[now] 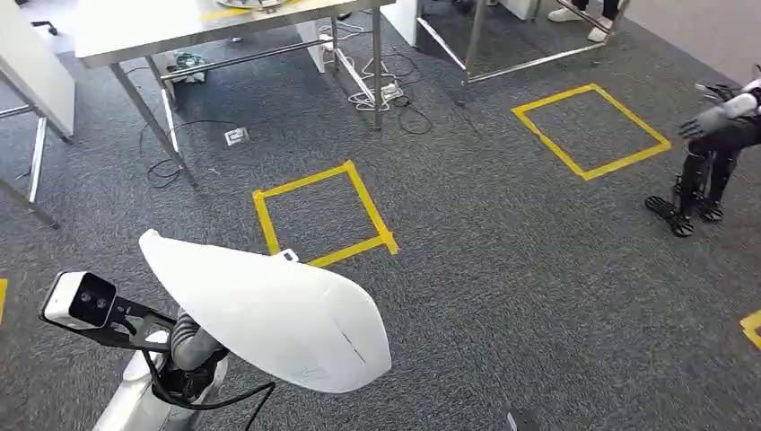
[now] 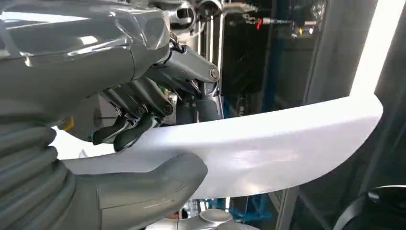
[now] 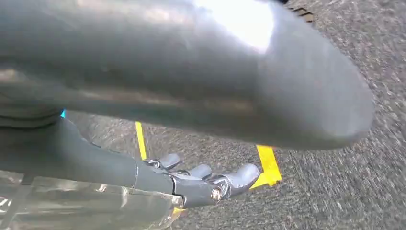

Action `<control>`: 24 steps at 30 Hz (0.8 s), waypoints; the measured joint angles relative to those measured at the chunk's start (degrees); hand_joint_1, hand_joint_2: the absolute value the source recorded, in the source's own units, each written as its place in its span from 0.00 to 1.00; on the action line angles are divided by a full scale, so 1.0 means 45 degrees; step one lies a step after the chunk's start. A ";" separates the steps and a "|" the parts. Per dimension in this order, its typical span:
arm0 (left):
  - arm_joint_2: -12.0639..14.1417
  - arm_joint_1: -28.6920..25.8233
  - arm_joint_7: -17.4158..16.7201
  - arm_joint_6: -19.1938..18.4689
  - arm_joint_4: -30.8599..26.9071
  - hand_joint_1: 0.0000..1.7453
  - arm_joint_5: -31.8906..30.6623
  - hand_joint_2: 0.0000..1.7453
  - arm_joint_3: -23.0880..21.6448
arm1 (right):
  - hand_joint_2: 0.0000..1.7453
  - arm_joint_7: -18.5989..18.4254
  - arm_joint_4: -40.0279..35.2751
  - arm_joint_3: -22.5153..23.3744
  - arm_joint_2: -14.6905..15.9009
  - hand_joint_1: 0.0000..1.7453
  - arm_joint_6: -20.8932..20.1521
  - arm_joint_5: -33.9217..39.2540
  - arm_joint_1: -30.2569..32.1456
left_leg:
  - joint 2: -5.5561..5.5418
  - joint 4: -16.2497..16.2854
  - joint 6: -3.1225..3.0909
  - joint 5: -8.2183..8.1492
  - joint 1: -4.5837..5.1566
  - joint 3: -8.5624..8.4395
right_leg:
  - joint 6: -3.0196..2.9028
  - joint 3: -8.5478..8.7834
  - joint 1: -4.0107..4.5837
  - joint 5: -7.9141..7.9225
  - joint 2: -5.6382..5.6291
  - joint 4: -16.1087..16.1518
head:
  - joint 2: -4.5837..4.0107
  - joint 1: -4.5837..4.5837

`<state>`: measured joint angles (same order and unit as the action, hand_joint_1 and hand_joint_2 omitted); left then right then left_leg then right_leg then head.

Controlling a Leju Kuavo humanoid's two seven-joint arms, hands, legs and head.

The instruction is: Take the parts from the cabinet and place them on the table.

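Observation:
A large white curved shell part (image 1: 269, 314) hangs low at the front left, over the grey carpet. My left hand (image 1: 193, 352) grips it from underneath and is mostly hidden by it. In the left wrist view the part (image 2: 268, 143) runs as a long white band, pinched between the thick thumb (image 2: 143, 191) and the dark fingers (image 2: 129, 132) of my left hand (image 2: 95, 86). My right hand (image 3: 191, 182) hangs over the carpet with its fingers stretched out and nothing in them. The table (image 1: 135, 36) stands at the far left.
Yellow tape squares mark the carpet, one ahead (image 1: 319, 215) and one at the far right (image 1: 592, 130). Cables (image 1: 377, 90) lie under the table legs. Another dark robot (image 1: 713, 144) stands at the right edge. A person's shoes (image 1: 579, 18) show at the top.

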<state>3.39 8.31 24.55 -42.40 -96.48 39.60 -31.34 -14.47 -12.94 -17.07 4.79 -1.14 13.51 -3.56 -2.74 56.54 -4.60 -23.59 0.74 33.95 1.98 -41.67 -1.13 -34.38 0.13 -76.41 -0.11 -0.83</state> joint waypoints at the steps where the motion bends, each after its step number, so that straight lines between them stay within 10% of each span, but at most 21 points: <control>1: 0.0000 -0.0004 0.0000 0.0000 0.0000 1.00 0.0000 1.00 0.0000 | 0.00 0.0000 0.0005 0.0015 0.0009 0.00 0.0000 0.0005 0.0013 | -0.0207 0.0009 0.0045 -0.0030 -0.0022 -0.0038 | 0.0175 0.0165 -0.0041 0.0430 -0.0003 0.0656 | 0.0000 0.0000; 3: 0.0000 -0.0001 0.0000 0.0000 0.0000 1.00 0.0000 1.00 0.0000 | 0.00 0.0000 0.0005 0.0049 0.0024 0.00 0.0000 0.0005 -0.0001 | -0.0564 0.0143 0.0209 -0.0163 -0.0085 -0.0120 | 0.0555 0.1145 -0.0175 0.1660 -0.0266 0.3131 | 0.0000 0.0005; 4: 0.0000 0.0001 0.0000 0.0000 0.0000 1.00 0.0000 1.00 0.0000 | 0.00 0.0000 0.0015 0.0058 0.0014 0.00 0.0000 0.0005 0.0007 | -0.0680 0.0280 0.0307 -0.0259 -0.0096 -0.0041 | 0.0621 0.1390 -0.0302 0.1993 -0.0806 0.3888 | 0.0000 0.0039; 6: 0.0000 -0.0014 0.0000 -0.0005 0.0005 1.00 0.0000 1.00 0.0000 | 0.00 0.0005 0.0024 0.0073 0.0015 0.00 0.0000 0.0005 -0.0036 | -0.0886 0.0454 0.0404 -0.0383 -0.0024 0.0084 | 0.0150 0.1466 -0.0183 0.2004 -0.0567 0.3875 | 0.0000 0.0014; 9: 0.0005 -0.0025 0.0000 -0.0049 0.0005 1.00 0.0015 1.00 -0.0015 | 0.00 0.0034 0.0014 0.0097 -0.0034 0.00 0.0000 0.0015 -0.0092 | -0.0976 0.0505 0.0500 -0.0476 -0.0129 0.0124 | -0.0136 0.1532 -0.0280 0.1995 -0.0310 0.3913 | 0.0000 0.0020; 11: 0.0005 0.0024 -0.0005 -0.0078 0.0005 1.00 0.0024 1.00 -0.0015 | 0.00 0.0088 0.0015 0.0165 -0.0029 0.00 0.0005 0.0015 -0.0104 | 0.0216 0.1436 0.0707 -0.1010 -0.0094 0.0540 | -0.0315 0.1620 -0.0206 0.1922 -0.0145 0.3916 | 0.0000 -0.0097; 13: 0.0000 0.0027 -0.0005 -0.0092 0.0015 1.00 0.0044 1.00 -0.0024 | 0.00 0.0117 0.0019 0.0228 -0.0019 0.00 0.0024 0.0015 -0.0025 | 0.0529 0.3598 0.0821 -0.1939 -0.0213 0.1718 | -0.0416 0.1652 -0.0140 0.1848 0.0130 0.3914 | 0.0000 -0.0092; 15: 0.0015 0.0005 -0.0019 -0.0107 0.0024 1.00 0.0068 1.00 -0.0039 | 0.00 0.0146 0.0019 0.0272 -0.0015 0.00 0.0034 -0.0014 0.0029 | 0.0584 0.4553 0.0863 -0.1962 -0.0283 0.2383 | -0.0413 0.1691 -0.0119 0.1785 0.0431 0.3912 | 0.0000 -0.0092; 18: 0.0015 0.0027 -0.0019 -0.0126 0.0024 1.00 0.0121 1.00 -0.0039 | 0.00 0.0160 0.0019 0.0282 -0.0034 0.00 0.0034 -0.0034 0.0018 | 0.0849 0.1792 0.0633 -0.0418 -0.0235 0.1024 | -0.0375 0.1916 -0.0044 0.1633 0.0807 0.3924 | 0.0000 -0.0097; 20: 0.0015 0.0096 -0.0019 -0.0141 0.0019 1.00 0.0131 1.00 -0.0039 | 0.00 0.0165 0.0019 0.0282 -0.0161 0.00 0.0029 -0.0034 0.0025 | 0.1872 0.0574 0.0311 -0.0292 0.0031 0.0354 | -0.0286 0.2042 0.0060 0.1530 0.1027 0.3937 | 0.0000 -0.0063; 24: -0.0005 0.0117 -0.0034 -0.0160 0.0005 1.00 0.0141 1.00 -0.0024 | 0.00 0.0194 0.0015 0.0301 -0.0146 0.00 0.0034 -0.0039 -0.0023 | 0.1263 0.0262 0.0183 -0.0213 0.0105 0.0256 | -0.0022 0.2251 0.0077 0.1469 0.1562 0.4154 | 0.0000 -0.0078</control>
<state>3.37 8.84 24.39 -43.12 -96.46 40.24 -31.45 -13.59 -12.87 -15.71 4.13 -0.98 13.33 -3.66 2.94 57.72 -3.78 -24.55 1.21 35.10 1.88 -31.53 -0.79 -27.77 7.16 -57.72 -0.11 -1.18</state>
